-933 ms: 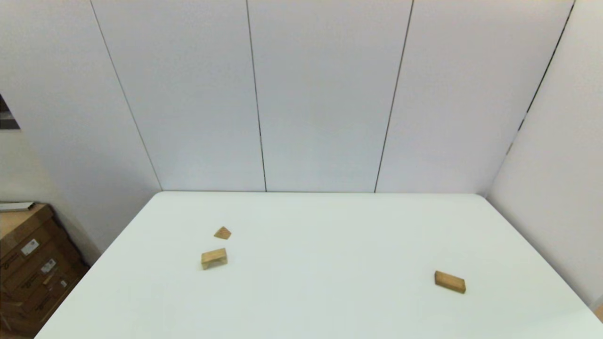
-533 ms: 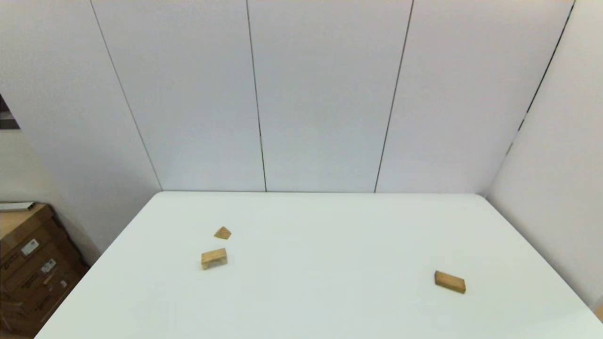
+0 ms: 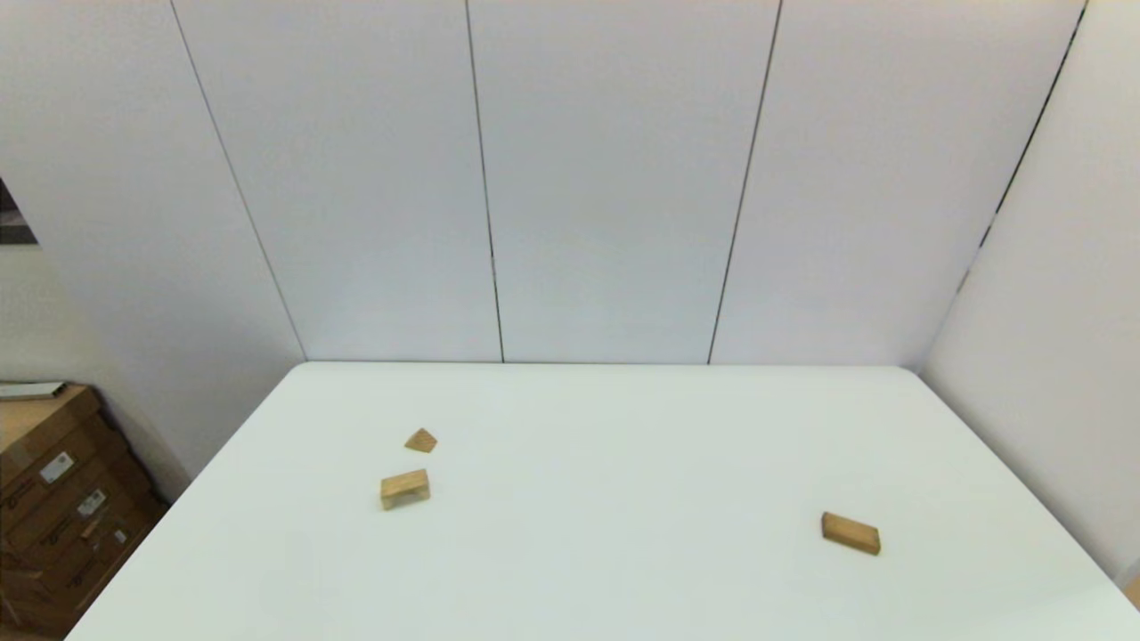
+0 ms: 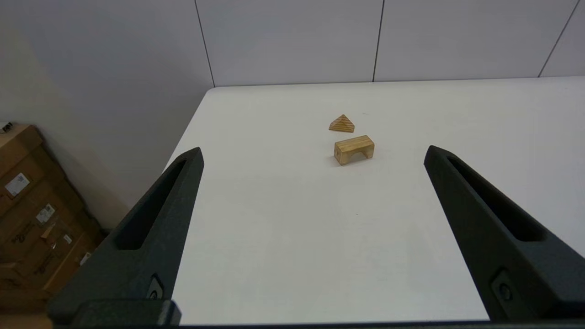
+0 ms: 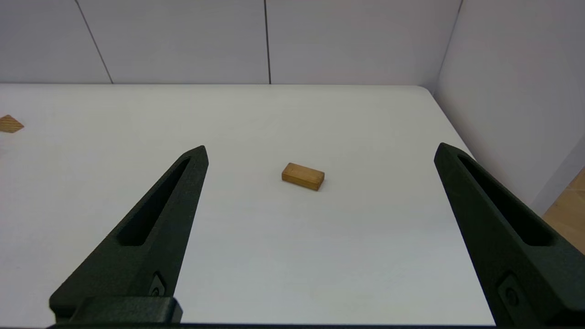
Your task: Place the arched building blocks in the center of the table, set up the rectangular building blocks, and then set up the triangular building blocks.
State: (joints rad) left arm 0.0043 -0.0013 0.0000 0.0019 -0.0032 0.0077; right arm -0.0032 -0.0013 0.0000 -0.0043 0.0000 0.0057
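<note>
Nothing grasped yet. Arched block point(image 3: 405, 489) stands on its legs toward worktop point(image 3: 606, 570) left edge, triangular block point(image 3: 421, 440) just behind; rectangular block point(image 3: 850, 532) flat near right edge. Left gripper point(image 4: 313, 155) and right gripper point(image 5: 320, 153) both spread wide, empty, held back near the front edge. Advice: left descends square across arch's flat sides, clear of the wedge.

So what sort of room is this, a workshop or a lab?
Probably a test lab: a bare white smooth table boxed in by plain white wall panels, three small wooden blocks as props, and stacked brown cardboard boxes beside it.
</note>
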